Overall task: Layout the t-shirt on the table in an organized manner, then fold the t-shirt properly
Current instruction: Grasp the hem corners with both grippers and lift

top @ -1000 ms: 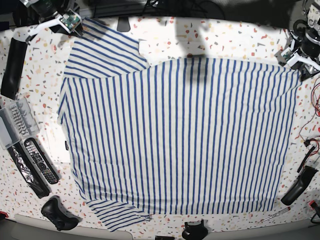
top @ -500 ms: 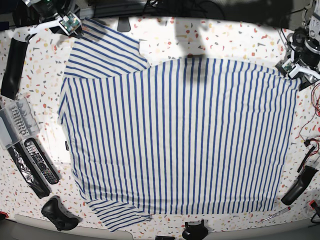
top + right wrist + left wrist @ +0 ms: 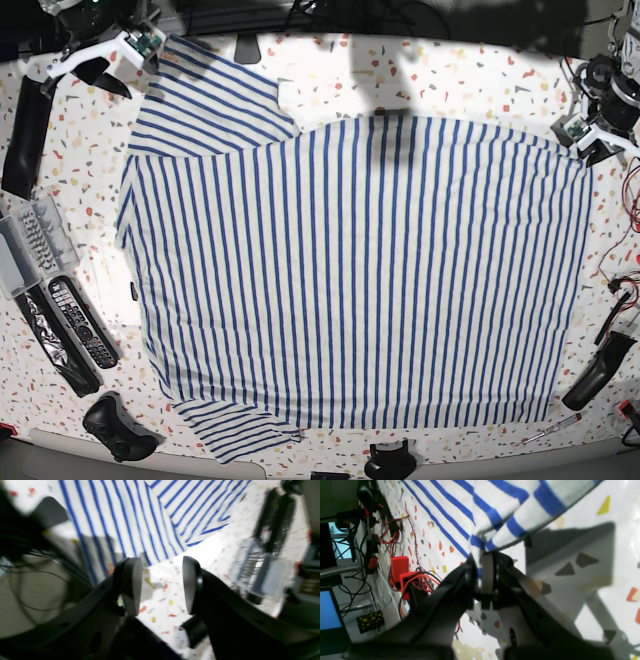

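The white t-shirt with blue stripes (image 3: 350, 270) lies spread flat on the speckled table (image 3: 330, 80), one sleeve at the far left (image 3: 210, 105) and one at the near left (image 3: 240, 430). At the shirt's far right corner, my left gripper (image 3: 588, 146) is shut on the cloth edge. In the left wrist view, the striped fabric (image 3: 495, 512) runs down between the closed fingers of the left gripper (image 3: 480, 563). My right gripper (image 3: 161, 585) stands open with nothing between its fingers. It hovers just left of the far sleeve, off the cloth (image 3: 105, 72).
Along the table's left edge are remote controls (image 3: 80, 325), a grey case (image 3: 30, 245), a long black object (image 3: 25, 125) and a game controller (image 3: 118, 425). Red wires (image 3: 625, 200), a black tool (image 3: 597, 370) and a screwdriver (image 3: 548, 430) lie at the right.
The left gripper came down onto the shirt's far right corner and shut on it. The right gripper opened and drew back to the left.
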Motion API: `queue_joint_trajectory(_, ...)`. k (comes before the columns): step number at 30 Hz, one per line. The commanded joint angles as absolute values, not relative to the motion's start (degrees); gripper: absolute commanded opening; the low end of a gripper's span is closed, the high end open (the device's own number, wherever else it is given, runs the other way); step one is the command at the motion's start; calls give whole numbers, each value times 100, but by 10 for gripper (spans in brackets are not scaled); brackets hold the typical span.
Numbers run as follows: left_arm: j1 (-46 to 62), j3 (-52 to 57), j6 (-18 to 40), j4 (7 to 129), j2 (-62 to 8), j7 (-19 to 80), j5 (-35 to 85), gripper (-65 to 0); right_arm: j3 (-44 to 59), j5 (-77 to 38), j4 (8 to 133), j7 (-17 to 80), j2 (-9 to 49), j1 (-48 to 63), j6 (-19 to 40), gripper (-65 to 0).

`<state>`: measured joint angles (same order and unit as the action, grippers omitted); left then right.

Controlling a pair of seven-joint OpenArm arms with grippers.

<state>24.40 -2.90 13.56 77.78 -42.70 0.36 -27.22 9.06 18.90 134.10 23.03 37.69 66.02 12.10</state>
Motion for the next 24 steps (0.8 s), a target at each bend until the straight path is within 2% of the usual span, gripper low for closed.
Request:
queue_joint_trajectory(1, 2491, -285, 1594, 7756, -4340, 207, -2757, -650, 930, 2069, 13500, 2211, 3907, 6654, 1278, -389)
queue_joint_trajectory(4, 2493, -285, 1594, 7756, -4338, 207, -2738, -650, 928, 2604, 13417, 2128, 4134, 6654, 1590, -390)
queue_joint_trajectory(9, 2488, -283, 1592, 7756, -4338, 174, -2740, -650, 923, 3439, 12438, 1981, 4189, 6477, 998, -390)
queue_joint_trajectory(15, 2491, -283, 1590, 7756, -4338, 167, -2740, -650, 764, 3986, 11603, 1761, 4191, 5968, 978, -390)
queue_joint_trajectory(24, 2491, -283, 1575, 7756, -4338, 169, -2740, -650, -698, 4543, 10967, 2003, 4353, 4993, 506, -392)
